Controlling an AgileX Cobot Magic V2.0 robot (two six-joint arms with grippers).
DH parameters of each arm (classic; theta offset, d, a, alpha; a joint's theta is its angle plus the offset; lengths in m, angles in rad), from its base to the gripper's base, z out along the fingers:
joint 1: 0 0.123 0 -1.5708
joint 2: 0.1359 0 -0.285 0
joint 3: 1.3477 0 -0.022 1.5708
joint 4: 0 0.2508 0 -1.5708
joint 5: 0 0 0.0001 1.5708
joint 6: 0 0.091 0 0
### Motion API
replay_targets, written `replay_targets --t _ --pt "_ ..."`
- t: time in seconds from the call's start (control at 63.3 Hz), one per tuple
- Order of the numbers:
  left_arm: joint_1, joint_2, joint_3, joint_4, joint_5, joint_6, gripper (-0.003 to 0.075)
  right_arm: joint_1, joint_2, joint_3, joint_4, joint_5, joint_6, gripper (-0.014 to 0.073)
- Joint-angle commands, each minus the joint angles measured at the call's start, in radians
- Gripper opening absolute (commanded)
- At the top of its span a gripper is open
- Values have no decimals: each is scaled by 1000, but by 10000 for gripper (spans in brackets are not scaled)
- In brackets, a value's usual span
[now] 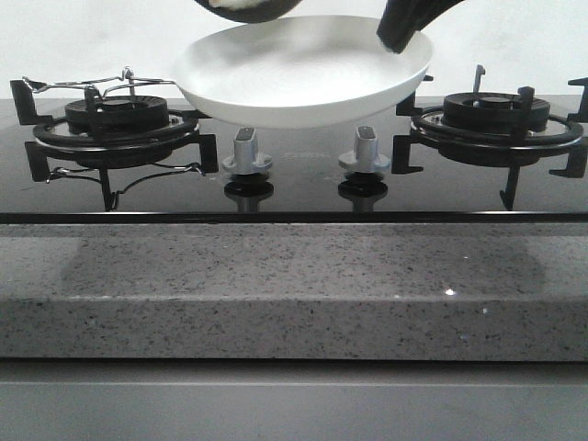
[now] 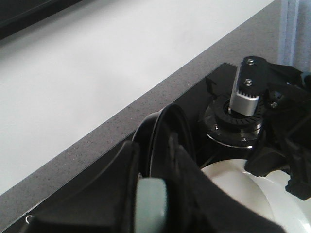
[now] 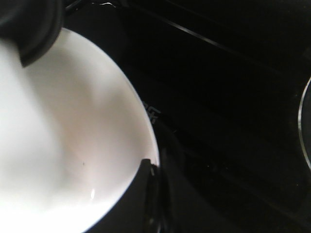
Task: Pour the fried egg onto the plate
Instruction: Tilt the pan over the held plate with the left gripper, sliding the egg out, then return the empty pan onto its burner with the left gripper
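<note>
The white plate (image 1: 303, 73) hangs tilted above the middle of the stove. My right gripper (image 1: 404, 26) is shut on its right rim; in the right wrist view my right gripper (image 3: 154, 182) pinches the edge of the plate (image 3: 63, 136). The black frying pan (image 1: 250, 8) shows only as a dark underside at the top edge, above the plate. My left gripper (image 2: 154, 162) is shut on the pan's pale grey-green handle (image 2: 150, 204), with the pan's rim (image 2: 167, 128) just beyond. A pale bit lies at the pan's edge in the front view; I cannot tell whether it is the fried egg.
The black glass stove (image 1: 294, 188) has a left burner (image 1: 115, 119) with a wire stand on it, a right burner (image 1: 496, 115) and two grey knobs (image 1: 247, 152). A speckled grey counter edge (image 1: 294, 285) runs along the front. The plate (image 2: 243, 191) also shows in the left wrist view.
</note>
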Motion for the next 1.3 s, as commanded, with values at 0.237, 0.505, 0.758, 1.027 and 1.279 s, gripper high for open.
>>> replay_targets --t 0.237,0.505,0.758,1.027,1.279 --pt "50 -42 -47 8 -106 -158 -19 -1 -44 -21 28 -47 -8 -58" --pt "376 -25 -45 -397 -115 -240 -19 -1 -44 -21 28 -47 -8 -58" --pt "778 104 57 -1235 94 106 -19 -1 -44 -21 28 -47 -8 -58" --pt "933 277 147 -1466 174 152 -19 -1 -44 -21 28 -47 -8 -58" --pt "940 431 147 -1650 281 255 -19 -1 -44 -21 28 -47 -8 -58"
